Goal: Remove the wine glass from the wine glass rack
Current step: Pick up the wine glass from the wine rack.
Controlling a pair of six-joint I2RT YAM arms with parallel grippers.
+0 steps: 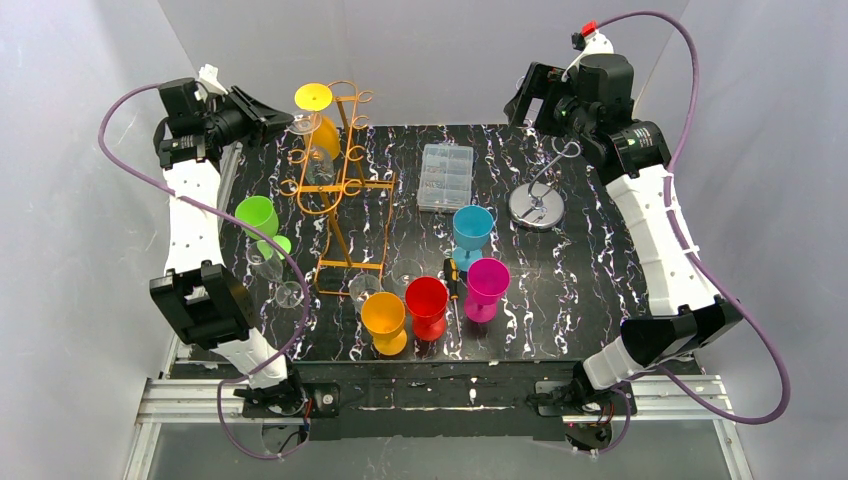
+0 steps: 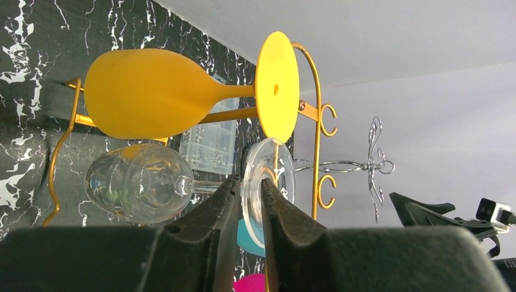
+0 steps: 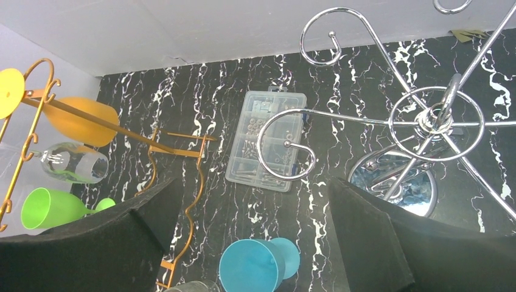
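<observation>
Tabletop: a black tabletop [image 1: 590, 260] with white marble-like veining and a glossy surface.
Rack: an orange wire wine glass rack [image 1: 350, 184] with scrolled hooks, standing on the left half of the tabletop.
Chrome stand: a polished silver wire stand with curled arms on a round mirror-like base [image 1: 537, 205], right of centre and just under the right gripper.
Box: a clear plastic compartment box [image 1: 446, 177] lying flat between the rack and the chrome stand; its small contents are too fine to tell.
Task glass: a clear wine glass [image 2: 137, 182] hanging at the top of the rack, foot up and bowl down. In the left wrist view its stem runs across the picture, bowl to the left and round foot to the right.
Neighbour: an opaque yellow plastic wine glass [image 2: 146, 94], matte, hanging beside the clear one with its long axis the same way.
Loose cups: green [image 1: 257, 217], blue [image 1: 472, 230], magenta [image 1: 487, 283], red [image 1: 427, 300] and orange [image 1: 383, 318] plastic goblets on the tabletop.
Left gripper [image 2: 251, 185]: its black padded fingers [image 2: 213, 219] are closing on the rim of the clear glass's foot.
Right gripper [image 3: 252, 182]: its fingers [image 3: 377, 231] are spread wide apart and hold nothing.
</observation>
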